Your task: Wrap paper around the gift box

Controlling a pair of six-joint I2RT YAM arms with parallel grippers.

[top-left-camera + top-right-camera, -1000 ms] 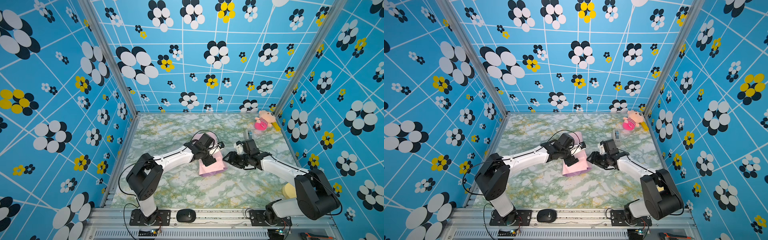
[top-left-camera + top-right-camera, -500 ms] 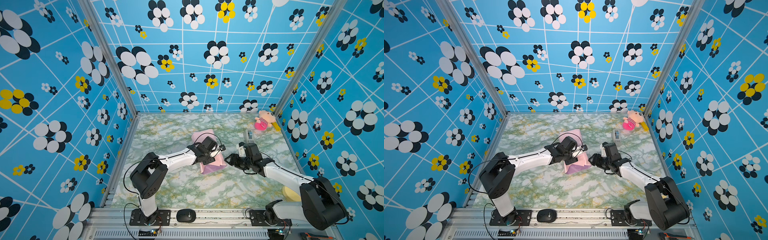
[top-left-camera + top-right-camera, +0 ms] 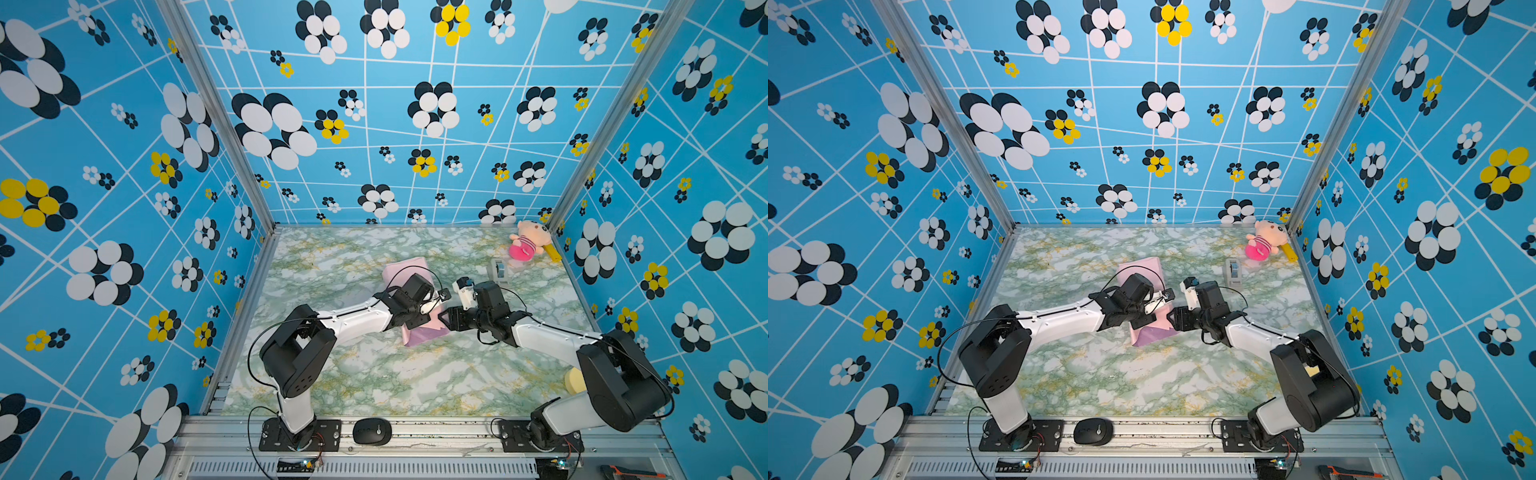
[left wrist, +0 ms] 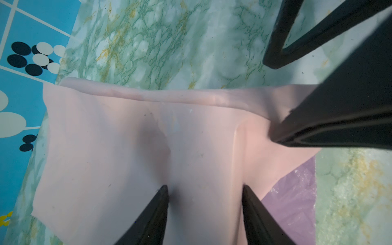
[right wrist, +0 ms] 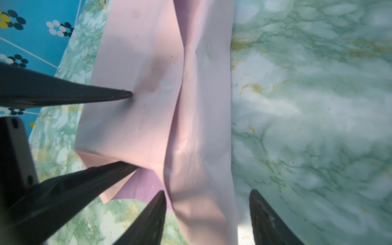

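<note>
The paper (image 3: 405, 270) lies folded mid-table, pale pink face up, with a lilac corner (image 4: 294, 197) showing at the near side. The gift box is hidden under it; only a block-shaped bulge with creased edges shows. My left gripper (image 3: 432, 311) (image 4: 204, 187) is down on that bulge, one fingertip (image 5: 127, 94) pressed into the paper on each side of it. My right gripper (image 3: 446, 322) (image 5: 207, 192) is low at the paper's right edge. It stands open astride a loose pink flap (image 5: 203, 148), not clamping it.
A pink plush toy (image 3: 528, 245) sits in the far right corner, with a grey tape dispenser (image 3: 498, 270) just in front of it. A yellow sponge (image 3: 575, 380) lies by the right arm's base. A black mouse (image 3: 372, 431) rests on the front rail. Patterned walls close three sides.
My left gripper came down onto the paper-covered bulge and narrowed its jaws around it. The right gripper shifted slightly towards the paper's right edge, opening unchanged.
</note>
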